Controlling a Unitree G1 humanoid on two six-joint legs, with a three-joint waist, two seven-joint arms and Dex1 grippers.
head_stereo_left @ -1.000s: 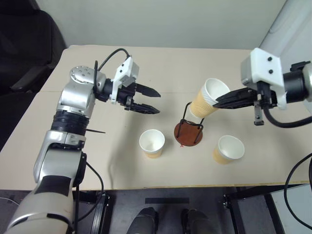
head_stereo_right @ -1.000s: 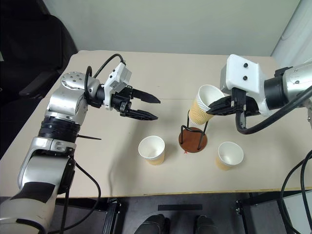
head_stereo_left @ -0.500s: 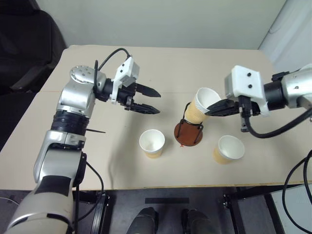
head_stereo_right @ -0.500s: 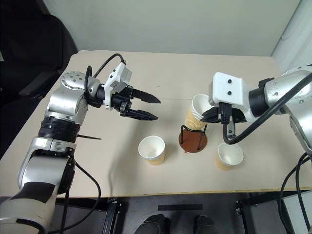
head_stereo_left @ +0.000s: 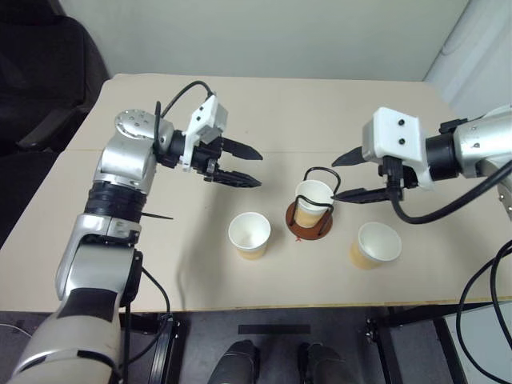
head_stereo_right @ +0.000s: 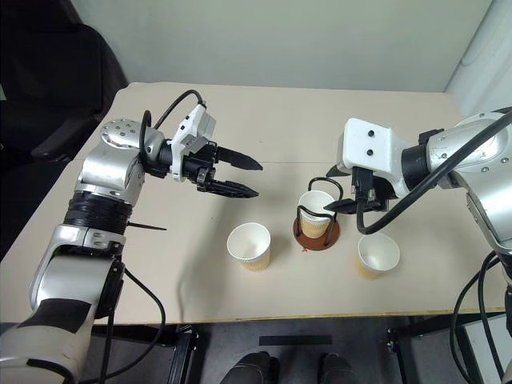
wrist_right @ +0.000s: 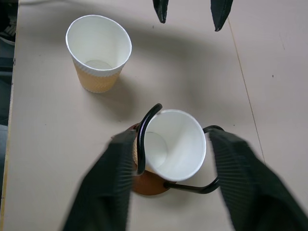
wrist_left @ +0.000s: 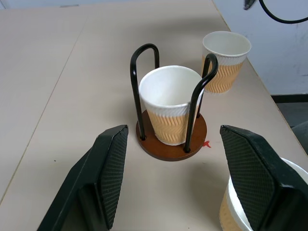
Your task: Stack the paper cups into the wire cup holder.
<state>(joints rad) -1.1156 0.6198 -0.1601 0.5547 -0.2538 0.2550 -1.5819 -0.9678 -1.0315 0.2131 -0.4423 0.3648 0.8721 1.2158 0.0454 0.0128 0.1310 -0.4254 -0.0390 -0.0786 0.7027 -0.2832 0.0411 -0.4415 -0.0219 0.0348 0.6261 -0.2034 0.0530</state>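
**1 cup sitting in the holder, both grippers spread and empty**

The right gripper (head_stereo_left: 346,174) is hanging just beside the wire cup holder (head_stereo_left: 309,220), its 2 black fingers (wrist_right: 240,178) standing wide apart and gripping nothing. In the right wrist view those fingers are flanking the holder, 1 on each side, with the seated cup (wrist_right: 174,144) between them; whether either finger is touching the wire is not clear.

That cup is standing upright inside the black loops, on the reddish-brown base.

The left gripper (head_stereo_left: 250,166) is hovering over the table (head_stereo_left: 264,104), well apart from the holder, pointing toward it. Its 2 fingers (wrist_left: 107,168) are also spread wide and holding nothing; in the left wrist view the holder is lying ahead of them, centred between the 2 tips.

2 more paper cups are standing upright on the table: 1 (head_stereo_left: 249,234) below the left fingertips, near the holder, and 1 (head_stereo_left: 374,245) just below the right fingertips, on the holder's other side.
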